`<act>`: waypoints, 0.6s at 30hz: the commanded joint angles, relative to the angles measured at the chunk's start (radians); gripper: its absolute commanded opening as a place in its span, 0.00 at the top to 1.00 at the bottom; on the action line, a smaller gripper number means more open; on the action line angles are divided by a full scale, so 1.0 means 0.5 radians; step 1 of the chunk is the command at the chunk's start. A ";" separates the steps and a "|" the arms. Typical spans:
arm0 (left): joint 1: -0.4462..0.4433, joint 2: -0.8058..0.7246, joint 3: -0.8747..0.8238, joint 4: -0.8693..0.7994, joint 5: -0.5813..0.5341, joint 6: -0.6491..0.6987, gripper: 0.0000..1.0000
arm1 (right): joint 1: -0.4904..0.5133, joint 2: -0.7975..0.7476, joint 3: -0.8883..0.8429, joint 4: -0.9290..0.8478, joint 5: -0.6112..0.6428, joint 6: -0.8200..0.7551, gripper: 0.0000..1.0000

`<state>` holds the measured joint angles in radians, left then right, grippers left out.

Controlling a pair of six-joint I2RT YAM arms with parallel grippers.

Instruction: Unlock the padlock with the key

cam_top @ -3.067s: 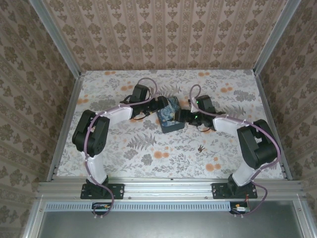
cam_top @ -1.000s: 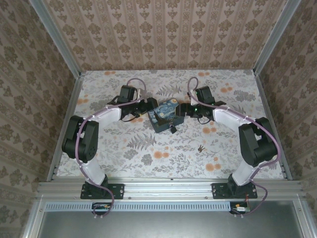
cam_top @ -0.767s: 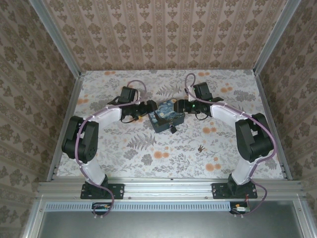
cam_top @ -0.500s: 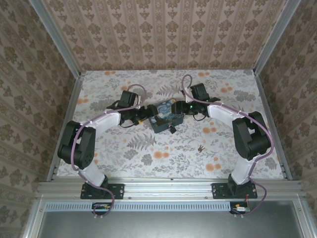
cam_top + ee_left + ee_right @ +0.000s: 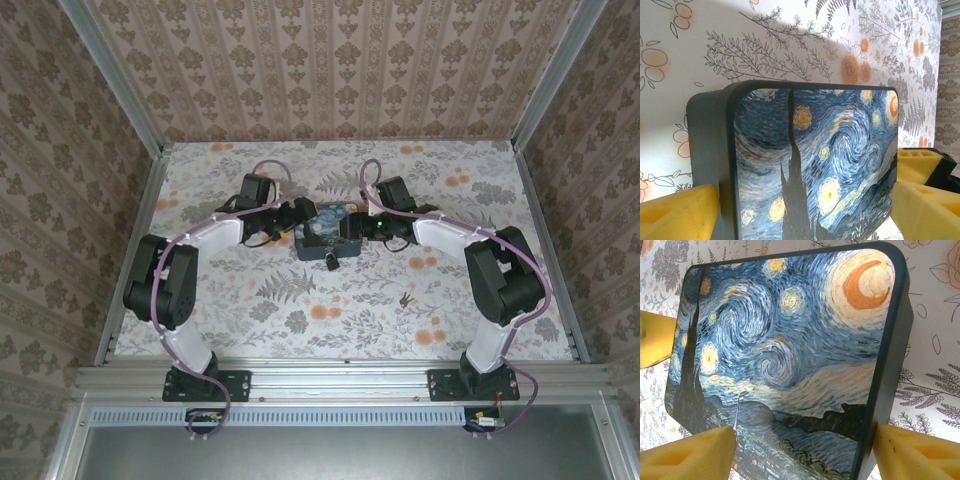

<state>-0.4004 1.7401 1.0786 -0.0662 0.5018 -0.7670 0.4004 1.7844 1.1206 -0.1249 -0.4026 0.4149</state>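
A blue swirl-painted box [image 5: 322,228] sits mid-table, with a small dark padlock [image 5: 331,260] hanging at its near side. My left gripper [image 5: 298,222] clamps the box's left end. In the left wrist view, the left gripper [image 5: 805,187] has its yellow fingers [image 5: 680,215] pressed on both sides of the box [image 5: 815,150]. My right gripper [image 5: 350,230] is part open at the right end. The right wrist view shows the right gripper [image 5: 805,430] and its fingers [image 5: 920,455] against the edges of the box [image 5: 790,340]. The key [image 5: 405,299], tiny and dark, lies on the table to the near right, apart from both grippers.
The floral table [image 5: 250,300] is walled by patterned panels, with metal rails [image 5: 135,240] along its left and right sides. There is free room in front of the box and around the key.
My left gripper has carried the box a little to the left and turned it squarer to the table's near edge. The padlock moved left with it. The key has not moved.
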 commanded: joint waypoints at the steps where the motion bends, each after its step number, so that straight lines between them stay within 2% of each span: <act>1: 0.016 -0.065 0.039 -0.080 0.015 0.068 0.09 | -0.019 -0.160 -0.027 -0.106 0.042 0.017 0.26; 4: 0.073 -0.189 0.013 -0.289 -0.157 0.202 0.08 | -0.072 -0.288 -0.082 -0.242 0.158 0.040 0.25; 7: 0.086 -0.283 0.109 -0.636 -0.526 0.447 0.07 | -0.101 -0.437 -0.146 -0.447 0.357 0.134 0.26; 9: 0.078 -0.326 0.195 -0.840 -0.803 0.581 0.06 | -0.109 -0.529 -0.177 -0.646 0.546 0.243 0.32; 11: 0.079 -0.377 0.255 -0.976 -1.124 0.687 0.04 | -0.111 -0.617 -0.239 -0.860 0.709 0.381 0.42; 13: 0.082 -0.437 0.282 -1.016 -1.414 0.759 0.00 | -0.110 -0.695 -0.334 -1.012 0.782 0.484 0.52; 16: 0.094 -0.525 0.191 -0.842 -1.823 0.753 0.00 | -0.094 -0.906 -0.573 -1.083 0.834 0.645 0.61; 18: 0.129 -0.560 0.151 -0.814 -1.752 0.826 0.00 | -0.077 -1.019 -0.701 -1.107 0.853 0.724 0.62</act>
<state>-0.3511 1.4906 1.1828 -0.4603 -0.2035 -0.4313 0.3485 1.3472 0.8371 -0.5491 -0.0517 0.6670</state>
